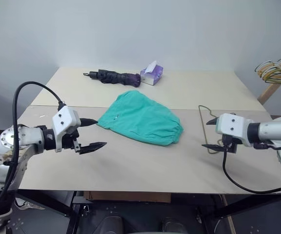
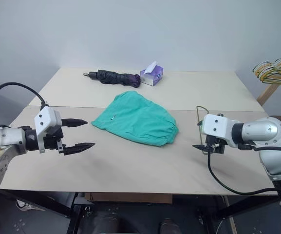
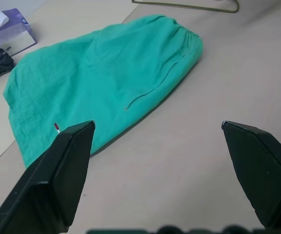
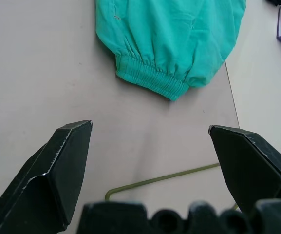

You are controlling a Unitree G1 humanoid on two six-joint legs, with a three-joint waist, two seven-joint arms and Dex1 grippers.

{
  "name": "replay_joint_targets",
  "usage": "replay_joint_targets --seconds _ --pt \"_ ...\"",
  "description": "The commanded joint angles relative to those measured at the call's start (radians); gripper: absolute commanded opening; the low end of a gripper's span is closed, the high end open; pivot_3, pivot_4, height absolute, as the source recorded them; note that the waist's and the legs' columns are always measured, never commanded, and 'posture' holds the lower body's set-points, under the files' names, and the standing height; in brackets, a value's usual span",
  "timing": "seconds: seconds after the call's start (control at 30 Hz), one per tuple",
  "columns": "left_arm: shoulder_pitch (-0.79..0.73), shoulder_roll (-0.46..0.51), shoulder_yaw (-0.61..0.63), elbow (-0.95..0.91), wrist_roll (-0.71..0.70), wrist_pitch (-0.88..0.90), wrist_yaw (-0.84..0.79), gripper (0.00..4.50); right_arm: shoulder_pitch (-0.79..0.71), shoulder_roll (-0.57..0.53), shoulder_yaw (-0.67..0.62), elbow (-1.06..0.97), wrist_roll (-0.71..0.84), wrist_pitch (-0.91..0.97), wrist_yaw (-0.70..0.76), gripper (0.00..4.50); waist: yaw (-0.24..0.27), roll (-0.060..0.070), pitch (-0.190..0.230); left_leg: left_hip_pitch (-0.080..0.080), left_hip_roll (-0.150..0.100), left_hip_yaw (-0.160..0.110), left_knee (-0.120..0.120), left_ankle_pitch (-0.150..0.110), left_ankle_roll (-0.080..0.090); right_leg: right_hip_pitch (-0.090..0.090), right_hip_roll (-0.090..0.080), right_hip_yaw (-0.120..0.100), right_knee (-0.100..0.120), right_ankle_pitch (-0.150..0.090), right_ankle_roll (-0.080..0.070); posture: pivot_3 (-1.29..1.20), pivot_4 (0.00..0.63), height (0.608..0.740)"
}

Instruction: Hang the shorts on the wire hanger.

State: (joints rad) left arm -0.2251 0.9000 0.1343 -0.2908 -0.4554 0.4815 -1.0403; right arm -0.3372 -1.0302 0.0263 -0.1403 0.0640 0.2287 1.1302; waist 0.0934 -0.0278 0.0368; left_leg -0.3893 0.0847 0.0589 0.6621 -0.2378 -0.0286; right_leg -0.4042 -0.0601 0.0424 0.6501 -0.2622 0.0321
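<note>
Left eye view: teal shorts (image 1: 141, 118) lie crumpled, waistband gathered

The left claw (image 1: 92, 133), two black pointed fingers on a white wrist block, reaches in from the left with its fingers spread wide and nothing between them. The right claw (image 2: 199, 134), on a silver forearm, comes in from the right, angled downward, likewise spread wide and empty.

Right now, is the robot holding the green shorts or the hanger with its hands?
No, nothing is held. Both tools, left and right, are open over the table. The shorts lie flat between them; the wire hanger lies by the right one.
</note>
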Motion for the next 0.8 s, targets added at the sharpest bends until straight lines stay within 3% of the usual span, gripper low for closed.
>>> replay_joint_targets --seconds 0.03,0.8 --pt "-0.027 -0.003 0.032 -0.010 -0.031 -0.007 -0.005 4.50 -0.014 0.000 -0.041 -0.017 0.021 -0.008 -0.015 4.48 0.000 0.000 0.000 0.000 0.000 0.000 0.000 0.000 0.000 0.000 0.000 0.000 0.000 0.000 0.000 0.16 0.000 0.740" --pt "-0.077 0.024 -0.032 0.122 0.068 -0.060 -0.032 4.50 0.023 0.009 -0.045 -0.065 0.022 0.015 -0.053 4.48 -0.006 0.000 0.000 0.000 0.000 0.000 0.000 0.000 0.000 0.000 0.000 0.000 0.000 0.000 0.000 0.12 0.000 0.740"
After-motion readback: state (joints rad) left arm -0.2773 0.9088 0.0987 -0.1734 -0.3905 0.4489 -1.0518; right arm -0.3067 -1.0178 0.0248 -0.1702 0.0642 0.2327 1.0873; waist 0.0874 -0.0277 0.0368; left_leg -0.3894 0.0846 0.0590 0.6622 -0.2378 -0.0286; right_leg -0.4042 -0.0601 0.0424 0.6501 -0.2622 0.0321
